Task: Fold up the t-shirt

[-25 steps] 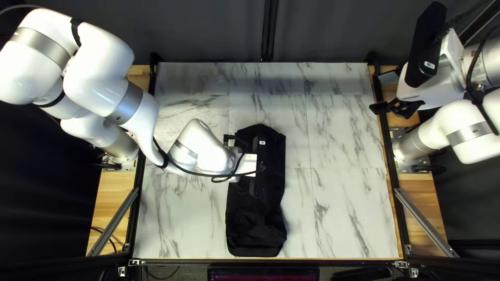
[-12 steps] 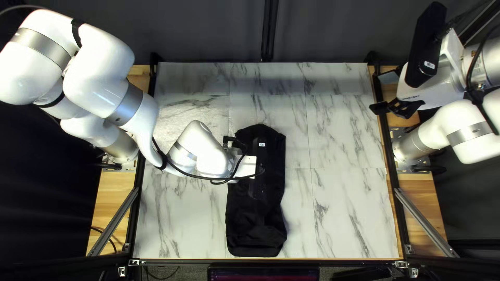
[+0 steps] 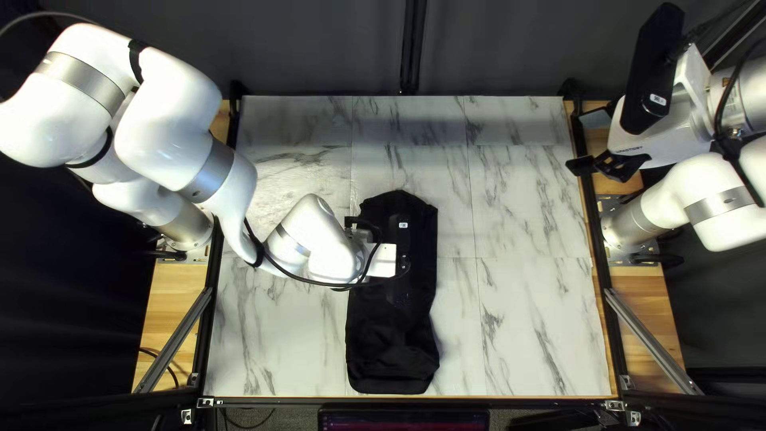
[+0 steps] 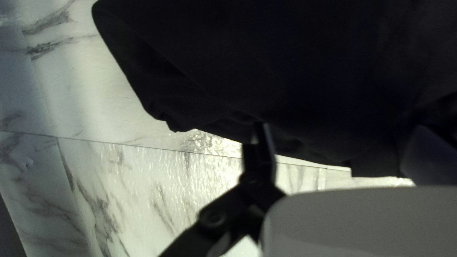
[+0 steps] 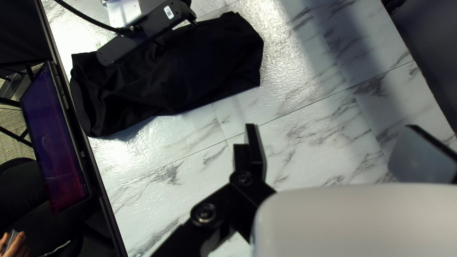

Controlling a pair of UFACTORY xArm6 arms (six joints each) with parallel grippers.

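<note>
In the top left view my left gripper (image 3: 381, 260) is over the left side of the black t-shirt (image 3: 392, 335), its fingers hidden under the wrist. The shirt lies as a long narrow bundle. From the left wrist, the gripper (image 4: 342, 145) stands open, fingers wide apart, with the dark cloth (image 4: 285, 66) ahead of them and one fingertip over its edge. My right gripper (image 3: 609, 166) is above the table's right edge, away from the shirt. In the right wrist view that gripper (image 5: 333, 138) is open with nothing between its fingers; the shirt (image 5: 209, 62) lies beyond.
The marble-patterned table (image 3: 527, 319) shows bare on both sides of the shirt. A monitor (image 5: 52, 143) stands past the near edge, with a person's hand (image 5: 13, 243) close by. My left arm (image 3: 215, 175) reaches across the table's left part.
My left arm has shifted a little right and toward the table's near edge, over the shirt. The right arm and the shirt look unchanged.
</note>
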